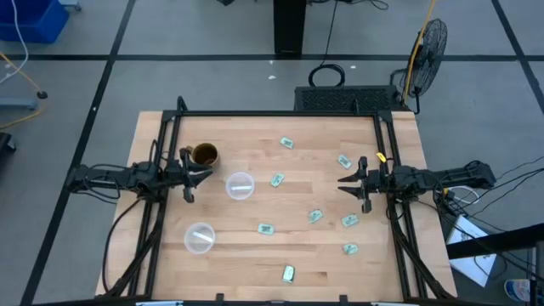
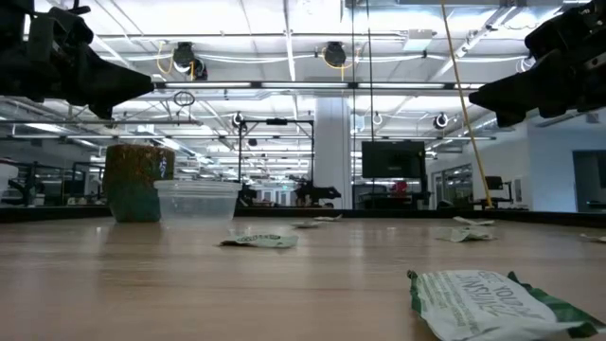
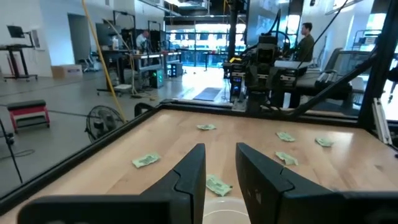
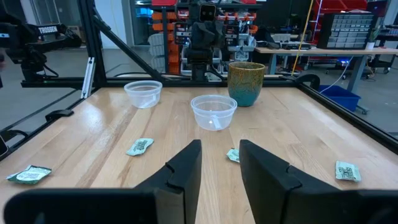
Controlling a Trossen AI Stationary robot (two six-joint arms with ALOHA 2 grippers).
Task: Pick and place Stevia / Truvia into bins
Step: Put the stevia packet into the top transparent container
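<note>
We see both cups [image 1: 240, 185] empty, sachets [image 1: 277, 179] scattered mid-right; left gripper [image 1: 189, 177] and right gripper [image 1: 355, 183] hover apart-fingered, holding nothing, likely ready to start.

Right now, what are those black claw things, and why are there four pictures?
They are two robot arms beside a wooden table. Each ends in a claw: the left gripper and the right gripper. Both are open and hold nothing.

One picture looks down from above, one looks across the table top, and two come from cameras on the arms' wrists.

On the table lie little green sweetener packets, two clear cups, both empty, and a brown mug. The packets should go into the cups.
</note>
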